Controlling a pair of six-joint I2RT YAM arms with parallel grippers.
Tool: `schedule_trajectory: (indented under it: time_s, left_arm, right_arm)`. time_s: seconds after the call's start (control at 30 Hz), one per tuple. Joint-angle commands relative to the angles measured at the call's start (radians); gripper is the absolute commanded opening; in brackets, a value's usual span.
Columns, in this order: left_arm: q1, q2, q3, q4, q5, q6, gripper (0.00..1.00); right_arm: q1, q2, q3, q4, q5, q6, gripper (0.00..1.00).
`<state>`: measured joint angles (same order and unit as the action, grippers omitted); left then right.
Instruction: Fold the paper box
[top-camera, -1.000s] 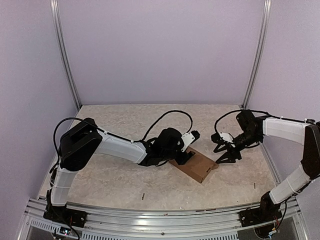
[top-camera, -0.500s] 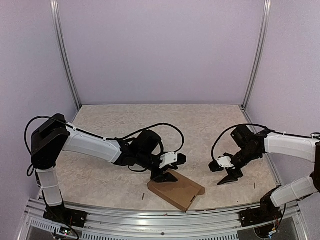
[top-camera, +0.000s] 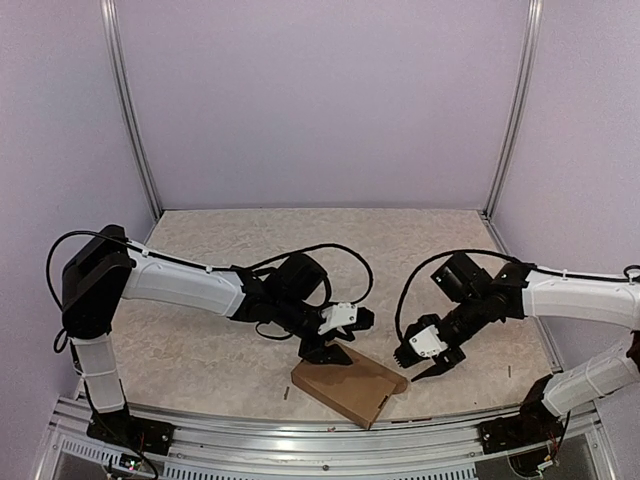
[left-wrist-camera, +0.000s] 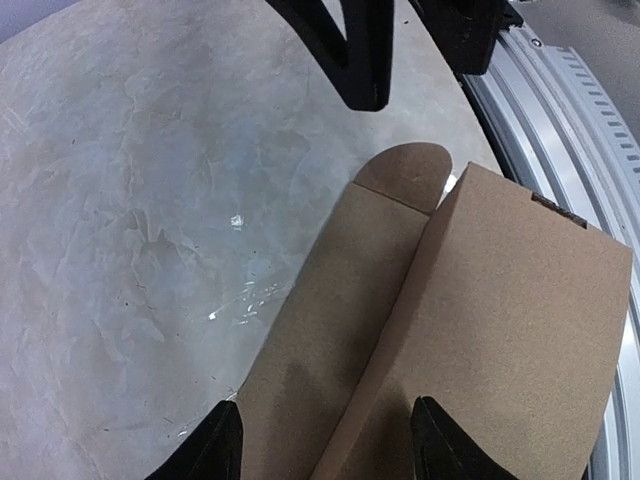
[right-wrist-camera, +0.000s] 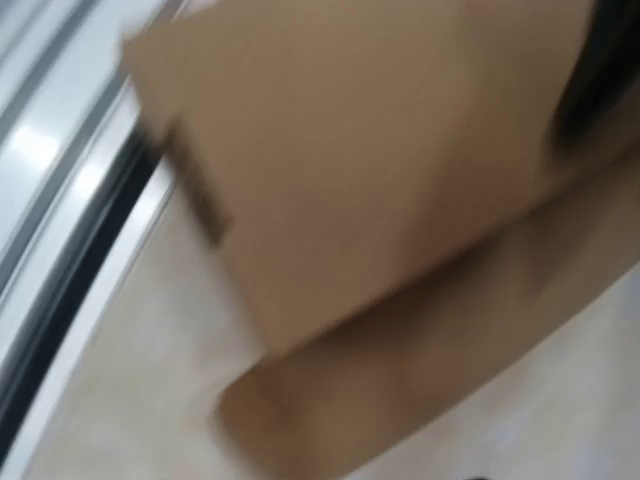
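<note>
lying flat with its lid down, the paper box (top-camera: 350, 388) sits at the bench's (top-camera: 200, 345) 6 o'clock edge, just beside the front rail (top-camera: 250, 432). the lid hides the inside, so i cannot tell if anything is in it. one rounded tab (left-wrist-camera: 405, 172) sticks out untucked at the box's 3 o'clock end. the left gripper (top-camera: 333, 352) hovers over the box's 11 o'clock edge, fingers apart astride the lid crease, likely to pin it. the right gripper (top-camera: 428, 368), fingers also apart, sits just beside the tab, probably to tuck it.
</note>
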<state>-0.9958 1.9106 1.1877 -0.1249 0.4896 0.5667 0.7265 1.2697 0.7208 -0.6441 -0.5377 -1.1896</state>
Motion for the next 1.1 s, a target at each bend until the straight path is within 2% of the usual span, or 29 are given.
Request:
schedule_trajectory:
  time_s: [0.0, 0.23, 0.37, 0.47, 0.57, 0.63, 0.7, 0.8, 0.93, 1.07]
  left_arm:
    - [0.015, -0.002, 0.026, 0.03, -0.002, -0.021, 0.57]
    - [0.041, 0.003, 0.031, 0.068, 0.026, -0.052, 0.56]
    - [0.041, -0.011, 0.031, 0.083, -0.011, -0.071, 0.57]
    - [0.043, -0.059, 0.03, 0.113, -0.188, -0.136, 0.59]
    - [0.034, -0.146, 0.016, 0.105, -0.476, -0.254, 0.61]
    - [0.026, -0.208, -0.011, 0.07, -0.698, -0.455, 0.62]
    - [0.022, -0.269, -0.024, -0.085, -0.837, -0.681, 0.62]
    - [0.019, -0.358, -0.11, -0.227, -0.854, -1.024, 0.63]
    - [-0.028, -0.49, -0.257, -0.309, -0.893, -1.387, 0.63]
    - [-0.084, -0.615, -0.376, -0.335, -0.897, -1.628, 0.63]
  right_arm:
    - [0.094, -0.003, 0.098, 0.002, 0.003, 0.04, 0.6]
    - [0.336, 0.097, 0.077, 0.062, 0.164, 0.02, 0.63]
    - [0.385, 0.167, 0.073, 0.143, 0.22, 0.058, 0.63]
    - [0.391, 0.224, 0.093, 0.188, 0.229, 0.111, 0.6]
    - [0.393, 0.263, 0.103, 0.224, 0.262, 0.182, 0.57]
    - [0.397, 0.279, 0.102, 0.249, 0.276, 0.239, 0.55]
    - [0.408, 0.291, 0.103, 0.288, 0.307, 0.32, 0.53]
    - [0.421, 0.329, 0.142, 0.313, 0.354, 0.422, 0.52]
    - [0.424, 0.389, 0.204, 0.333, 0.396, 0.542, 0.5]
    - [0.425, 0.402, 0.28, 0.257, 0.355, 0.57, 0.51]
